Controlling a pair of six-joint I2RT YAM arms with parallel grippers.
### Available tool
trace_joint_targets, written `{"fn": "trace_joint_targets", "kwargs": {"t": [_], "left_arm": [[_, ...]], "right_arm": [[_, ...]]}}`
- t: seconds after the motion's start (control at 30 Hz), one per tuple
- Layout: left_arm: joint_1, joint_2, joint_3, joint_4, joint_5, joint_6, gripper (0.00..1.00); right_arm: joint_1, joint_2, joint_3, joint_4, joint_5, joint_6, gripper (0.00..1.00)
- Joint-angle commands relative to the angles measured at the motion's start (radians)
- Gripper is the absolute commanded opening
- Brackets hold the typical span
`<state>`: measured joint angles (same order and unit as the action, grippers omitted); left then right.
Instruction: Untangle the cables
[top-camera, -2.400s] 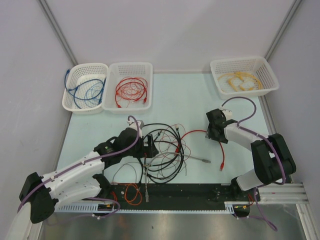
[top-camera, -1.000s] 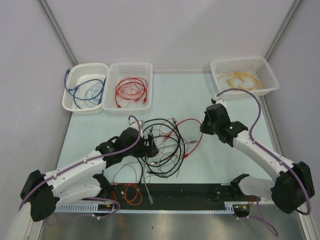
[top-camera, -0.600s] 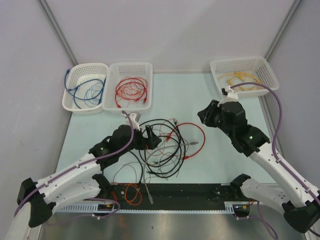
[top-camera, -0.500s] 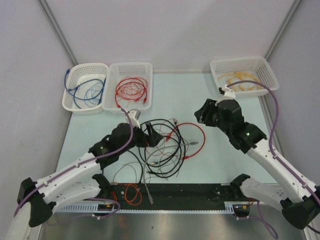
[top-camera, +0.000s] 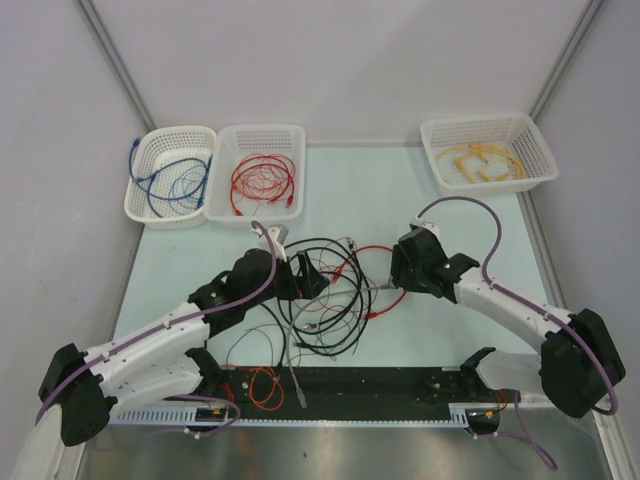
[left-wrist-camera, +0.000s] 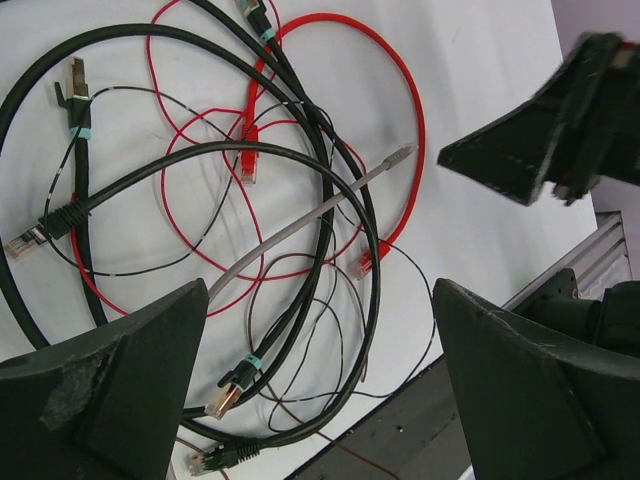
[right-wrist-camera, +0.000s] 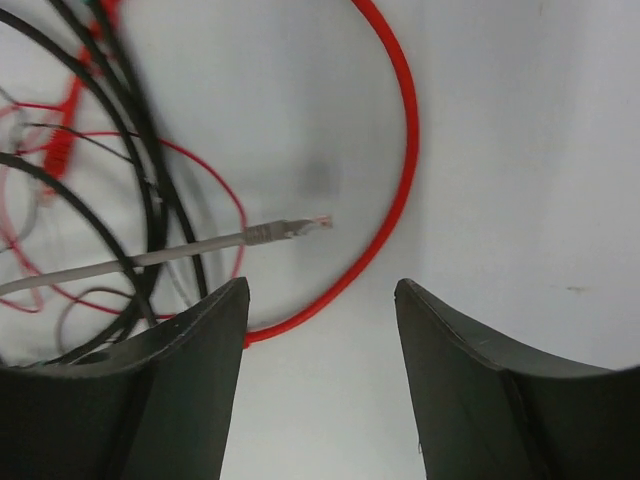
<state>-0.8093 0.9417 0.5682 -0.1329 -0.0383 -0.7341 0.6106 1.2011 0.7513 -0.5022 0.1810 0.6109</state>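
The cables (top-camera: 328, 290) lie tangled on the table: black loops, a thick red loop, thin red and brownish wires, and one grey lead. My left gripper (top-camera: 308, 278) hovers open over the tangle's left part. In its wrist view the left gripper (left-wrist-camera: 320, 290) frames black cable (left-wrist-camera: 330, 180), grey lead (left-wrist-camera: 330, 205) and thick red loop (left-wrist-camera: 415, 130), gripping none. My right gripper (top-camera: 400, 276) hangs open over the tangle's right edge. In the right wrist view the right gripper (right-wrist-camera: 320, 285) holds nothing, and the red loop (right-wrist-camera: 405, 150) and grey plug (right-wrist-camera: 285, 230) lie just beyond its fingertips.
Three white baskets stand at the back: one (top-camera: 170, 131) holding blue cable, one (top-camera: 260, 128) holding red cable, and one (top-camera: 480, 120) at the right holding yellow cable. A black rail (top-camera: 400, 382) runs along the near edge, and a thin orange loop (top-camera: 265, 385) lies across it.
My right gripper pulled the thick red cable left into a loop, opened and let go, lifted away, then came back down by the loop. The left gripper stayed open, barely shifting.
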Motion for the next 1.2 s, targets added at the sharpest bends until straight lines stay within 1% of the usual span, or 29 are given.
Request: {"fn": "trace_joint_targets", "kwargs": {"t": [0.0,0.2,0.33,0.43,0.47,0.53,0.57,0.6,0.63,0.7,0.73,0.83,1.03,1.17], "left_arm": [[-0.002,0.003,-0.004,0.032,0.023,-0.025,0.99],[-0.002,-0.001,-0.007,0.006,0.015,-0.034,0.99],[-0.002,-0.041,-0.019,0.004,0.002,-0.037,1.0],[-0.004,-0.041,-0.024,0.007,-0.002,-0.04,1.0],[-0.002,-0.038,-0.024,0.004,0.0,-0.039,1.0],[-0.004,-0.034,-0.019,0.001,0.0,-0.039,1.0],[-0.004,-0.034,-0.019,-0.005,0.0,-0.039,1.0],[-0.002,-0.034,-0.019,-0.005,-0.002,-0.039,1.0],[-0.004,-0.037,-0.019,-0.004,-0.005,-0.039,1.0],[-0.004,-0.04,-0.021,-0.004,-0.006,-0.041,1.0],[-0.004,-0.038,-0.021,-0.002,-0.006,-0.041,1.0],[-0.004,-0.034,-0.019,-0.002,-0.005,-0.041,1.0],[-0.002,-0.038,-0.016,-0.01,-0.008,-0.04,0.99],[-0.004,-0.05,-0.016,-0.013,-0.018,-0.037,1.0]], "right_arm": [[-0.017,0.077,-0.059,0.066,0.032,0.021,0.63],[-0.044,0.179,-0.093,0.126,0.023,0.033,0.57],[-0.048,0.204,-0.102,0.145,0.032,0.039,0.52],[-0.049,0.236,-0.11,0.171,0.031,0.043,0.45],[-0.049,0.247,-0.112,0.178,0.029,0.044,0.4],[-0.046,0.276,-0.116,0.185,0.026,0.055,0.34],[-0.046,0.282,-0.121,0.188,0.026,0.058,0.29],[-0.041,0.291,-0.124,0.188,0.026,0.062,0.27],[-0.038,0.304,-0.127,0.185,0.028,0.07,0.22],[-0.029,0.314,-0.135,0.189,0.023,0.075,0.16],[-0.025,0.322,-0.135,0.185,0.028,0.091,0.1],[-0.023,0.324,-0.135,0.183,0.031,0.096,0.0],[-0.023,0.289,-0.133,0.166,0.034,0.096,0.0],[-0.009,0.152,-0.121,0.128,0.06,0.096,0.0]]}}
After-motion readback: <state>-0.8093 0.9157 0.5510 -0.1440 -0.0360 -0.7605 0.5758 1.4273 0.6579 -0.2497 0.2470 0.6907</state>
